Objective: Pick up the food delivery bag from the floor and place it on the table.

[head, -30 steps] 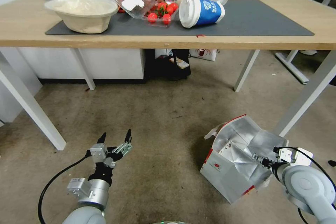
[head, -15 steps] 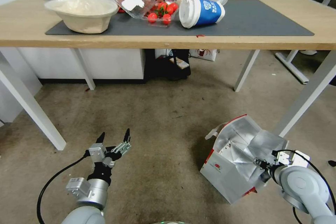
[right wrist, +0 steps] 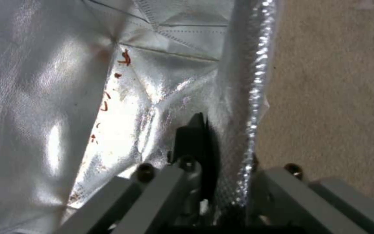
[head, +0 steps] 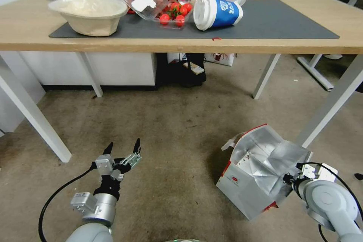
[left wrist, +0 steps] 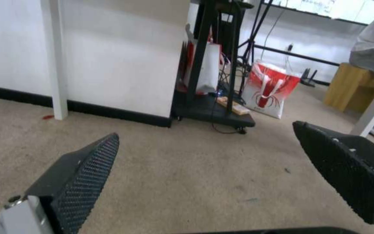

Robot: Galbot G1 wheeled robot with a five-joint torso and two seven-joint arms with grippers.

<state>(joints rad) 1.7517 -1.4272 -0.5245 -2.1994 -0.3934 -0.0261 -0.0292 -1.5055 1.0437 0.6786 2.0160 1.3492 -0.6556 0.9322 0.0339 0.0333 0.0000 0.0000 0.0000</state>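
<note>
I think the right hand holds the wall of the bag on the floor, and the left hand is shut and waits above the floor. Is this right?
Not quite. The left hand is open: the left wrist view shows its fingers spread wide, nothing between them. The rest holds: in the right wrist view the right hand is closed on the foil wall of the bag, which stands on the floor.

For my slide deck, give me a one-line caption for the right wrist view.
Right pincer clamped on the foil-lined wall of the food delivery bag, floor beside it.
</note>
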